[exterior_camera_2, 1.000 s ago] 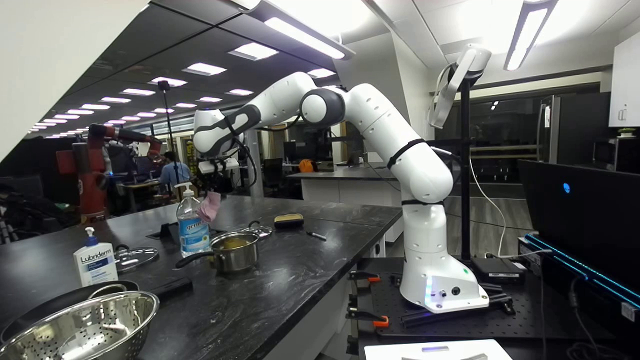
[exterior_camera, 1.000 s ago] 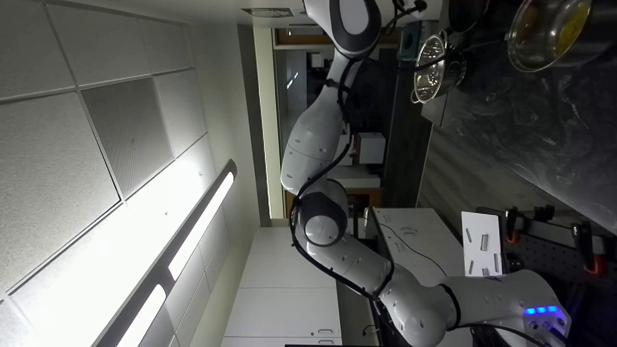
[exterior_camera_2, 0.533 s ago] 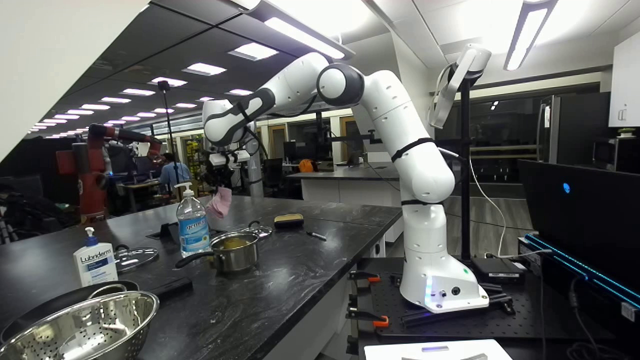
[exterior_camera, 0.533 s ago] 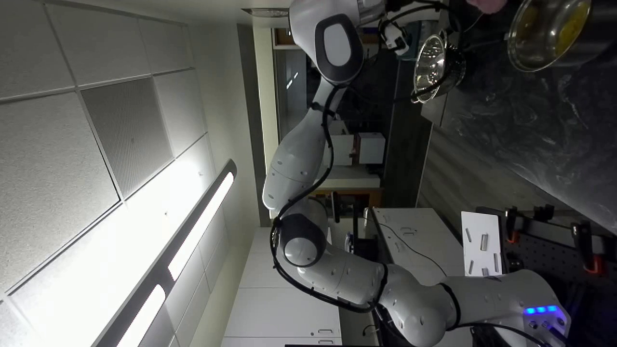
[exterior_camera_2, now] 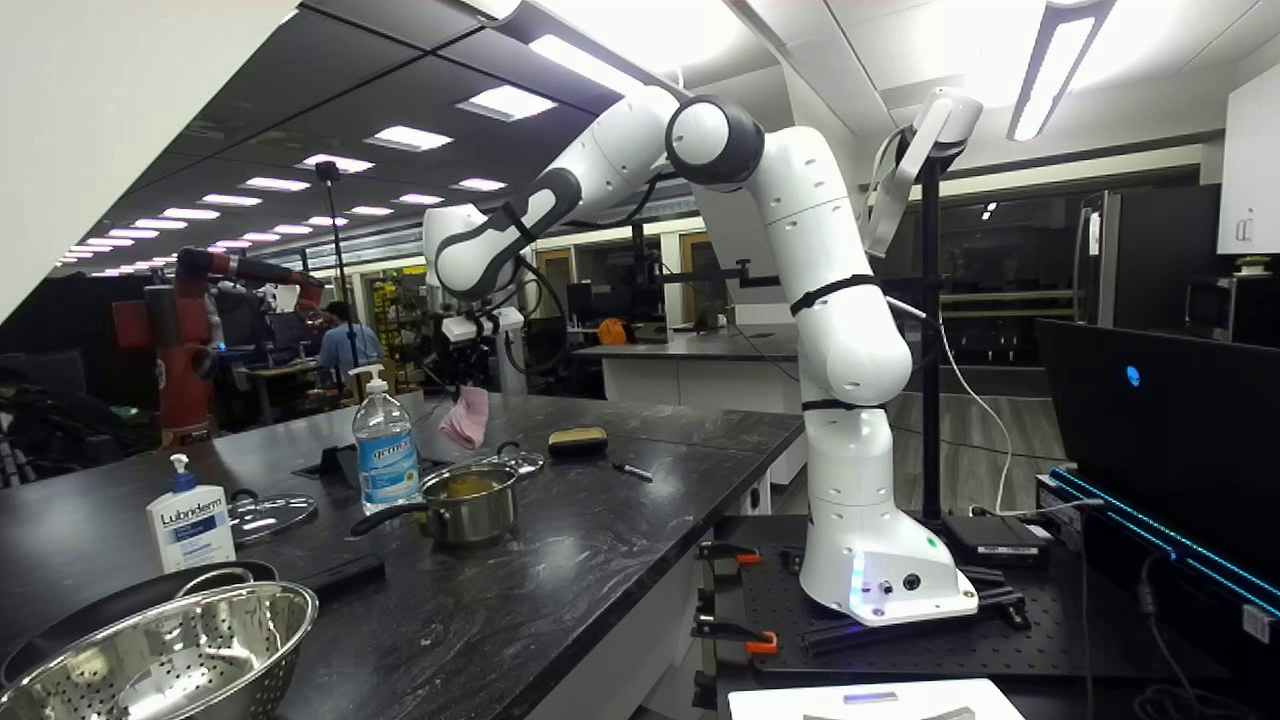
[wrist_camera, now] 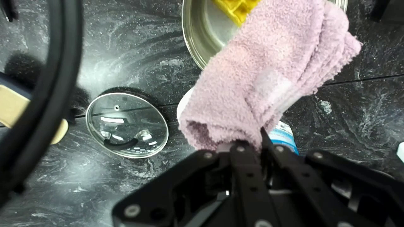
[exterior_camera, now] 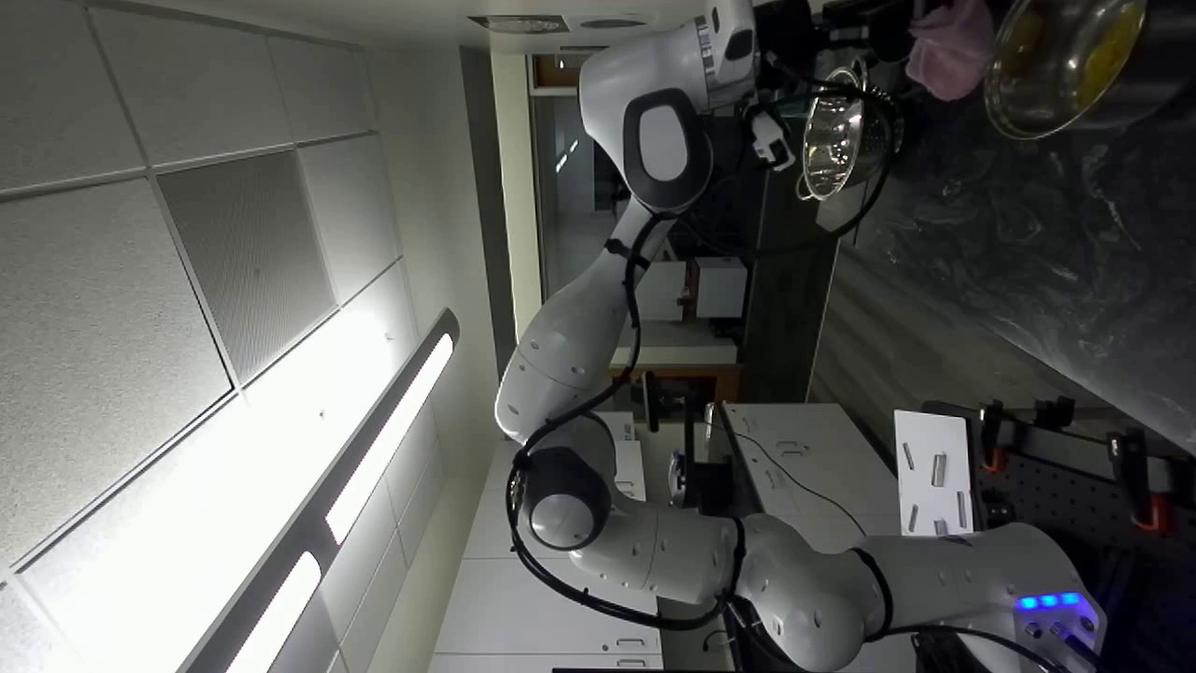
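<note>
Wrist view: what are the jaws doing?

— They are pinching a pink terry washcloth, hanging above the desk near the saucepan.

— Which step?

— Presumably holding aloft; the next move is likely letting the cloth go at the saucepan.

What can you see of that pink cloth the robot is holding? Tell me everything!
The pink cloth looks soft and fuzzy, like towelling, and is folded in layers, with a whitish patch on its face. One end is pinched in the shut gripper; the rest hangs down above the dark counter. In an exterior view, a gap shows between it and the pot. Only the gripper is seen touching it.
</note>
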You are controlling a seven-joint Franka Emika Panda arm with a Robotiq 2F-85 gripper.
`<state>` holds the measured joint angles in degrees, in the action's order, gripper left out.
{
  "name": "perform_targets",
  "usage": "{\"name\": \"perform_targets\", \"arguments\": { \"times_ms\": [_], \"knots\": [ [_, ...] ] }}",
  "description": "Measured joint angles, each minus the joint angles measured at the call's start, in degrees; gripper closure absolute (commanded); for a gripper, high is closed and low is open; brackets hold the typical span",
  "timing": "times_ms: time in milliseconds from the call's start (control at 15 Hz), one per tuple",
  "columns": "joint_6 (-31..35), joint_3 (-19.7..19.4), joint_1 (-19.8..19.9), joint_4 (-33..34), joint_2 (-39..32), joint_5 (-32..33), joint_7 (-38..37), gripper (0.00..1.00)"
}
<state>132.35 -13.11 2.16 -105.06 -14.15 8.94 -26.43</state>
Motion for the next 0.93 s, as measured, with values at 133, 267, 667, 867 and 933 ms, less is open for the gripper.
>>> {"name": "perform_targets", "arguments": {
  "times_ms": [133,267,667,867,933],
  "knots": [
    [0.8,0.1,0.0,-1.5,0.1,0.0,0.0,0.97],
    [1.6,0.1,0.1,-2.6,0.1,0.0,0.0,0.97],
    [2.3,0.2,0.1,-4.7,0.1,0.0,0.0,0.97],
    [2.3,0.4,0.1,-5.4,0.1,0.1,0.0,0.90],
    [2.3,0.5,0.1,-5.5,0.1,0.1,0.0,0.90]
  ]
}}
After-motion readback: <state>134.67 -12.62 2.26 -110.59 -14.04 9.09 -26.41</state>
